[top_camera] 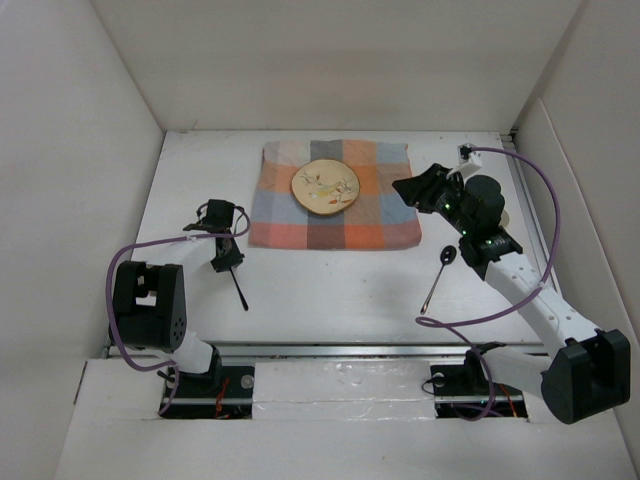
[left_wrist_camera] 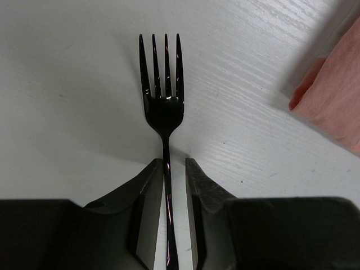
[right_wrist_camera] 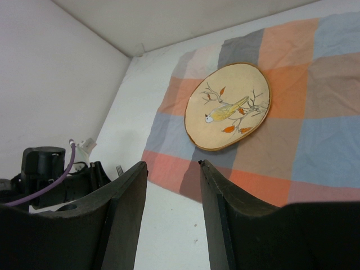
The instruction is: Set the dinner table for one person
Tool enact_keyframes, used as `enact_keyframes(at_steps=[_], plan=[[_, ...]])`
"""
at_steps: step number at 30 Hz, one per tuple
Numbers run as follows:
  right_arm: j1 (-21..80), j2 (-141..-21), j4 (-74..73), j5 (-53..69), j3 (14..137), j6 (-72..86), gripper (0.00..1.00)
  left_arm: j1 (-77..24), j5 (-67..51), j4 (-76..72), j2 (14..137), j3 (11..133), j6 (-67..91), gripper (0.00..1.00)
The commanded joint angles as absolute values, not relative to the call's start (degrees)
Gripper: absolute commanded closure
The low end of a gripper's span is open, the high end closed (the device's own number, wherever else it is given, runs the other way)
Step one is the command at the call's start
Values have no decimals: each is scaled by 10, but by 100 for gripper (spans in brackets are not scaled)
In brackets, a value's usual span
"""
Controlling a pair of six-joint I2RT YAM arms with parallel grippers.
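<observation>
The dinner table (top_camera: 330,290) is a white top with a checkered cloth (top_camera: 335,205) at the back. A round plate (top_camera: 325,187) painted with a bird sits on the cloth. A black fork (left_wrist_camera: 163,107) lies on the table left of the cloth, tines pointing away. My left gripper (left_wrist_camera: 174,163) straddles its handle; the handle runs along the left finger, with a gap to the right finger. Over the cloth's right edge, my right gripper (top_camera: 403,187) is open and empty, facing the plate (right_wrist_camera: 228,107). A black spoon (top_camera: 438,275) lies beside the right arm.
White walls (top_camera: 90,120) close in the table on the left, back and right. Purple cables (top_camera: 545,200) loop off both arms. From the right wrist, the left arm (right_wrist_camera: 50,174) shows beyond the cloth's (right_wrist_camera: 315,146) near corner.
</observation>
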State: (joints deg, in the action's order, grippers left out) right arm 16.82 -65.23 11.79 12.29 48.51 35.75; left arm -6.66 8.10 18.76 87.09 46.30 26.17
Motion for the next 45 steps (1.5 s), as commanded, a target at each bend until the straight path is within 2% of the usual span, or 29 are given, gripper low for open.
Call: enact_keyframes(at_steps=[1, 6, 11, 17, 22, 25, 29, 34, 38, 45], plan=[[156, -639, 132, 137, 483, 352, 52, -64, 87, 203, 887, 454, 273, 80], [150, -644, 143, 146, 475, 354, 52, -64, 74, 201, 899, 460, 265, 100], [133, -649, 146, 149, 470, 356, 52, -64, 84, 201, 833, 468, 257, 100], [127, -671, 155, 147, 468, 356, 52, -117, 113, 225, 759, 586, 224, 100], [127, -690, 159, 157, 467, 354, 52, -141, 84, 197, 846, 745, 196, 100], [127, -695, 163, 156, 465, 352, 52, -141, 67, 177, 954, 841, 124, 100], [127, -699, 165, 153, 463, 351, 52, -146, 61, 130, 1009, 886, 72, 100], [134, -703, 169, 143, 464, 347, 52, -164, 42, 145, 1076, 952, 24, 100], [139, -712, 167, 140, 468, 344, 52, -200, 90, 158, 1150, 998, 4, 100], [139, -721, 167, 139, 468, 341, 51, -207, 125, 186, 1224, 1083, 21, 100]])
